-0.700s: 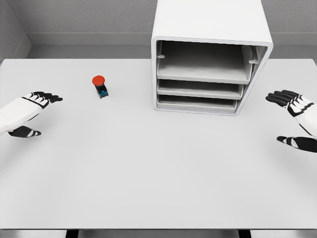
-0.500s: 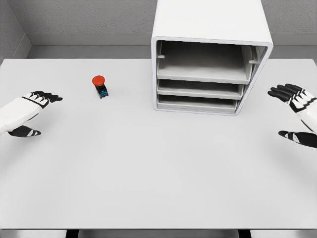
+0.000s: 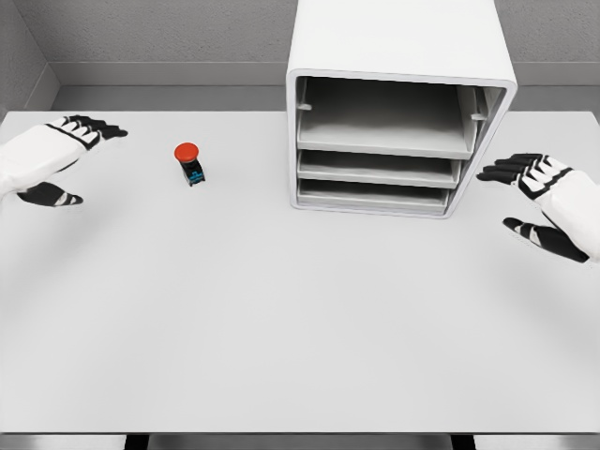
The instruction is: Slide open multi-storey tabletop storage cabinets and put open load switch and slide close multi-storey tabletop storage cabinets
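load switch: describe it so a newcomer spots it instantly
Start at the white storage cabinet at the back of the grey table, then look left across the bare tabletop. The load switch stands there alone: a small dark body with a red round cap, the only coloured thing.

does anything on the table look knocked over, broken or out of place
Nothing stands out. The red-capped switch stands upright on the table, left of the cabinet, whose three trays sit level. The left hand and the right hand hover open, touching nothing.

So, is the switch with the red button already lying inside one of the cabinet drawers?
No, the switch stands on the bare table, left of the cabinet and apart from it.
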### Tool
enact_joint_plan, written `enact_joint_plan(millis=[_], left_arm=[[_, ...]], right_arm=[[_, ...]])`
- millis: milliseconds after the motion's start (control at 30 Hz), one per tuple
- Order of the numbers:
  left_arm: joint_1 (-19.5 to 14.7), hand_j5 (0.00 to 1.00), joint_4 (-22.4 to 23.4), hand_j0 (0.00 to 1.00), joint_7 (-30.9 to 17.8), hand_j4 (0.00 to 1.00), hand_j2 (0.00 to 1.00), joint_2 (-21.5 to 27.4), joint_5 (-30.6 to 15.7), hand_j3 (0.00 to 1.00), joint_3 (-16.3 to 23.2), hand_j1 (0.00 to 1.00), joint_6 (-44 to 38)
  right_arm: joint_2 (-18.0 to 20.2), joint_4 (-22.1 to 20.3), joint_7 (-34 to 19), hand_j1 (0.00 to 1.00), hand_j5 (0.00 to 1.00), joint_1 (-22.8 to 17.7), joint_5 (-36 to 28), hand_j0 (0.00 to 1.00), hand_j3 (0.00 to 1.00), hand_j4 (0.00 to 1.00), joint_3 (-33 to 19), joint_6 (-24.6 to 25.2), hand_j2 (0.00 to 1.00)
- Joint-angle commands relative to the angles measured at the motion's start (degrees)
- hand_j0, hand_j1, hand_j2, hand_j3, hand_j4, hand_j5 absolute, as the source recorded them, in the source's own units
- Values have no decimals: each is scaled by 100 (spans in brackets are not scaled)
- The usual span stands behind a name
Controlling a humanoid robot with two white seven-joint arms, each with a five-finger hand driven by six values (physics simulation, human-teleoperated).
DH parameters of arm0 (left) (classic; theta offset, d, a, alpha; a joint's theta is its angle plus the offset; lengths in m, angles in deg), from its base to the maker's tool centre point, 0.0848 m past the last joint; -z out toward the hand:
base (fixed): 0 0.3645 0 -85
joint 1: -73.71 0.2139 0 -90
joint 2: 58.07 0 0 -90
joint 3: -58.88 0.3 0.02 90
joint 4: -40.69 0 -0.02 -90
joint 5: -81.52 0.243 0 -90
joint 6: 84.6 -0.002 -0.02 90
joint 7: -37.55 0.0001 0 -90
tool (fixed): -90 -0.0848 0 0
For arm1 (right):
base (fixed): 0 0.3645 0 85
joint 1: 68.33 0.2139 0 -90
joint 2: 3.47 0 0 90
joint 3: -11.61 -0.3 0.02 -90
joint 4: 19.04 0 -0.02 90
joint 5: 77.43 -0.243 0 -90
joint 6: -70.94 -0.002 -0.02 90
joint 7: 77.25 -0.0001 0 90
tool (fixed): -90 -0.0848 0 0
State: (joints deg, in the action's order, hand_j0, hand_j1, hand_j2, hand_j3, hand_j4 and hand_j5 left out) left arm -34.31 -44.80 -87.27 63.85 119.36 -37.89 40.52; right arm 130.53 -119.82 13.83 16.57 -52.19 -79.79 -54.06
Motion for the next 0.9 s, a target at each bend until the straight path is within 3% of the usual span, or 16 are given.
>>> enact_joint_plan(millis=[0, 200, 300, 367, 533, 667, 867], left_arm=[[-9, 100, 14, 100, -18, 100, 100, -169, -32, 100, 26, 100, -13], [-404, 100, 41, 100, -18, 100, 100, -284, 39, 100, 219, 100, -13], [-694, 100, 357, 100, -18, 100, 100, -301, 48, 100, 474, 100, -13], [-949, 100, 646, 100, -18, 100, 100, -389, 56, 100, 764, 100, -13], [-1125, 100, 831, 100, -18, 100, 100, -679, 399, 100, 826, 100, -13], [-1485, 100, 1359, 100, -18, 100, 100, -767, 461, 100, 1222, 100, -13], [-1679, 100, 1570, 100, -18, 100, 100, -837, 478, 100, 1538, 100, -13]], right_arm=[[-339, -3, -319, 76, 76, 26, 60, 76, 76, 76, 324, 0, 76], [-577, -21, -574, 77, 77, 44, -19, 77, 77, 77, 448, 0, 77], [-656, -38, -600, 77, 77, 70, -19, 77, 77, 77, 526, 0, 77], [-726, -38, -600, 77, 77, 228, -19, 77, 77, 77, 658, 0, 77], [-735, -21, -600, 77, 77, 571, 7, 77, 77, 77, 948, 0, 77], [-885, 14, -609, 78, 78, 949, 86, 78, 78, 78, 1247, 0, 78], [-893, 85, -609, 78, 78, 1072, 122, 78, 78, 78, 1291, 0, 78]])
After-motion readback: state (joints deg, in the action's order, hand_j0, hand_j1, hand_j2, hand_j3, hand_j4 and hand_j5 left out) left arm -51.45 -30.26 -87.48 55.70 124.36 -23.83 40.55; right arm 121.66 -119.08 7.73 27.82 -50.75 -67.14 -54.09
